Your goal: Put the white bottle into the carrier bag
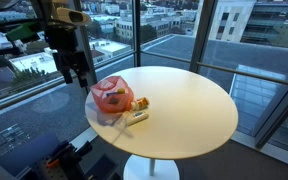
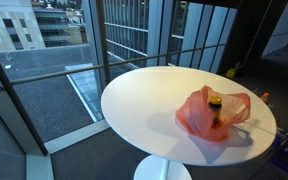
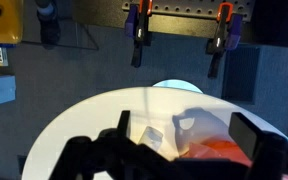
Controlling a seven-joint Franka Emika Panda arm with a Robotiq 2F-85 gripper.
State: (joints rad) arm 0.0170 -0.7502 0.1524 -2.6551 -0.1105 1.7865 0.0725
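Round white bench [image 1: 184, 100] on a single pedestal, set beside floor-to-ceiling glazing.

Carrier bag [image 1: 111, 95]: red-orange thin plastic, crumpled, slumped on the bench near its rim. In an exterior view the carrier bag [image 2: 212, 115] has its mouth gaping upward. A dark item with a yellow top [image 2: 216, 103] stands inside it, possibly a small bottle; resolution is too poor to confirm.

White bottle [image 1: 136, 117]: lying on its side on the bench surface, just beside the bag and outside it. The wrist view shows the white bottle [image 3: 152, 135] on bare bench top, next to the carrier bag [image 3: 219, 152]. A small orange-yellow object [image 1: 141, 103] lies close to the bottle, also outside the bag; its identity cannot be read.

Tool [image 1: 76, 80]: raised above bench level, near the bench rim on the bag side, clear of both bag and bottle. In the wrist view the tool [image 3: 184, 135] has its dark fingers [image 3: 120, 126] spread wide, with nothing gripped between them.

Background in the wrist view: two orange-handled clamps [image 3: 139, 22] hang on a rail beyond the bench.
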